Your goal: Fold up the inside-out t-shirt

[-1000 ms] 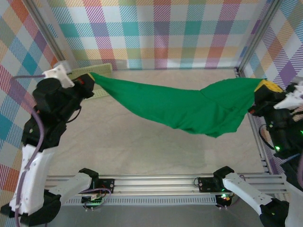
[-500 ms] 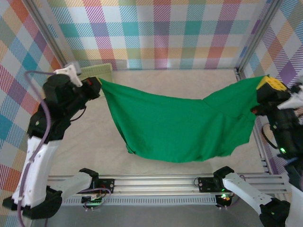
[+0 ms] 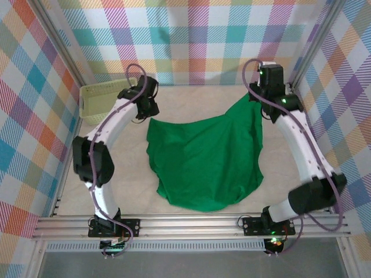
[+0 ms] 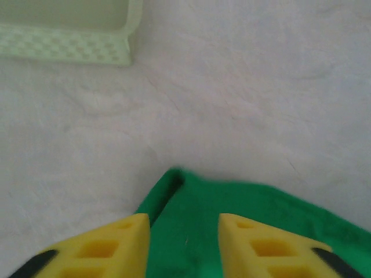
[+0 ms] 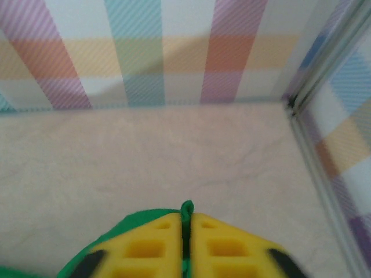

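Bright even light; faint shadows; wrist views soft; t-shirt (image 4: 261, 214) edge blurred.

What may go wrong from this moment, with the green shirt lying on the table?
1. The right gripper pinches a thin edge of the t-shirt while the left gripper stands open; any pull from the right would likely drag the cloth askew.
2. A shirt corner lies below the left fingers, so it might snag if that arm goes lower.
3. The cloth lies wrinkled, so a fold may come out crooked.
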Controlling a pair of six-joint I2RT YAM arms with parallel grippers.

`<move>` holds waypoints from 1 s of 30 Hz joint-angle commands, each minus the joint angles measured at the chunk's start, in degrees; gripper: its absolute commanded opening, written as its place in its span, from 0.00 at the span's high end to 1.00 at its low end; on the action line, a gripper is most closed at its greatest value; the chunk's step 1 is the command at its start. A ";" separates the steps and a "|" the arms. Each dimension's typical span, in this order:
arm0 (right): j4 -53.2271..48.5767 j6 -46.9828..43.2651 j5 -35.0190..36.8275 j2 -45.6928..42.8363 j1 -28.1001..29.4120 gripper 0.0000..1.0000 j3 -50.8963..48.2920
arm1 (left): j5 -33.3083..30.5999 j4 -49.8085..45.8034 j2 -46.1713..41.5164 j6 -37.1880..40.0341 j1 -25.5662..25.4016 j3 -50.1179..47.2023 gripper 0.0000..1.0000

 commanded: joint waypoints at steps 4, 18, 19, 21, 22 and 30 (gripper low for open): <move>-7.03 5.89 -5.57 9.98 -3.05 0.36 10.43 | -6.63 -8.09 2.14 0.61 -1.49 8.33 0.23; -4.91 22.14 -17.92 -18.38 -0.95 0.31 -40.89 | -7.24 5.71 -23.56 -14.52 -23.45 -42.81 0.18; -4.93 23.36 -17.87 -19.99 -0.15 0.31 -43.18 | -6.49 6.30 -24.63 -15.82 -24.79 -44.64 0.18; -4.93 26.21 -17.38 -22.86 1.11 0.30 -47.04 | -5.30 7.83 -25.95 -17.69 -27.69 -47.50 0.18; -4.81 27.67 -17.19 -24.19 1.59 0.30 -48.92 | -5.20 7.93 -25.97 -18.91 -29.01 -48.13 0.19; -5.35 37.23 -12.02 -31.68 2.25 0.10 -59.80 | -1.80 14.61 -19.80 -22.28 -31.41 -50.62 0.27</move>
